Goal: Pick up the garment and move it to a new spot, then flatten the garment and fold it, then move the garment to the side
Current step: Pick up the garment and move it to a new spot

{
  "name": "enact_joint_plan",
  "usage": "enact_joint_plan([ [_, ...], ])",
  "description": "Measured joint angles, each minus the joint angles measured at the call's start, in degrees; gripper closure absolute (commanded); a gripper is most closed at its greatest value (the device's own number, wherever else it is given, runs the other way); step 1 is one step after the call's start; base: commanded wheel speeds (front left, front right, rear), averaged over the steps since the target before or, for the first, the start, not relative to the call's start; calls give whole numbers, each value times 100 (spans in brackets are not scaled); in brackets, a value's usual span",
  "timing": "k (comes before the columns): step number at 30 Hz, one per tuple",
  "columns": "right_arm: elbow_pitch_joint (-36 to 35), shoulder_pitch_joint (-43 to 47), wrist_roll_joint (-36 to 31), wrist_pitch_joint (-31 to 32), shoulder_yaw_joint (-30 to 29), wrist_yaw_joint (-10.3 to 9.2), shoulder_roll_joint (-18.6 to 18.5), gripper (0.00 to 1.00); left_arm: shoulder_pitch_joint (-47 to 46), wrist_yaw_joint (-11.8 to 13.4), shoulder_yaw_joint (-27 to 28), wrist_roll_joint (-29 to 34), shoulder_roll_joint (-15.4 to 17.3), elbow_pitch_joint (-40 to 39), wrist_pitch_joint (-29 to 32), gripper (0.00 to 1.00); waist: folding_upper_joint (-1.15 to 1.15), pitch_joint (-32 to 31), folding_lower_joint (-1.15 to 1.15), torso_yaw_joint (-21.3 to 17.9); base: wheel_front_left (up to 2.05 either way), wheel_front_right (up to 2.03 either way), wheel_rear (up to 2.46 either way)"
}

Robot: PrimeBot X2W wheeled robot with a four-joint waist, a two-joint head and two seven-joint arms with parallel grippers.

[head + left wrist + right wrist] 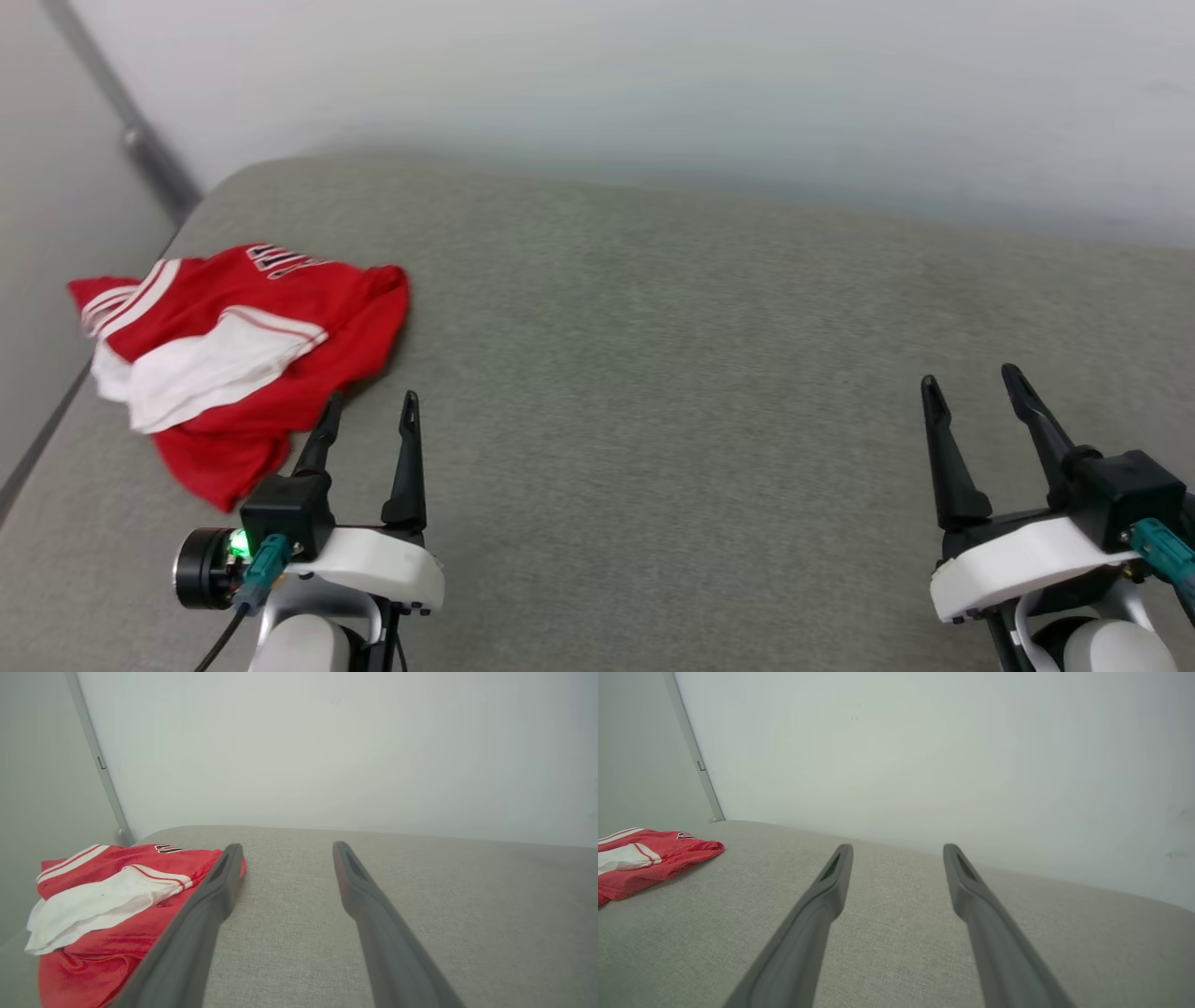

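Observation:
The garment (233, 350) lies crumpled at the left end of the grey cushioned surface (672, 373), red with a white sleeve folded on top and a bit of black lettering at its far edge. The left wrist view has the garment (107, 900) low on its left side, and in the right wrist view the garment (649, 858) sits at the far left. My left gripper (372, 403) stands open just right of the garment's near edge, empty, its left finger well above the surface and short of the cloth. Far to the right, my right gripper (971, 378) is open and empty over bare cushion.
A pale wall (653, 84) rises behind the surface. At the far left corner a grey metal strip (131, 131) runs down the wall. The cushion's left edge (37, 448) drops off just beyond the garment. Bare grey fabric stretches between the two grippers.

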Motion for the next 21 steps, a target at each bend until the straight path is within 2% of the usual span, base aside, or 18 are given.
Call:
enact_joint_plan([
  [13, -104, -77, 3, 63, 417, 0, 3, 0, 69, 109, 439, -52, -1, -118, 0, 0, 0, 44, 0, 1353, 0, 0, 0],
  [21, -103, -154, -74, 82, 573, 0, 4, 0, 183, 121, 610, -74, -11, -175, 1, 0, 0, 62, 0, 1984, 0, 0, 0],
])
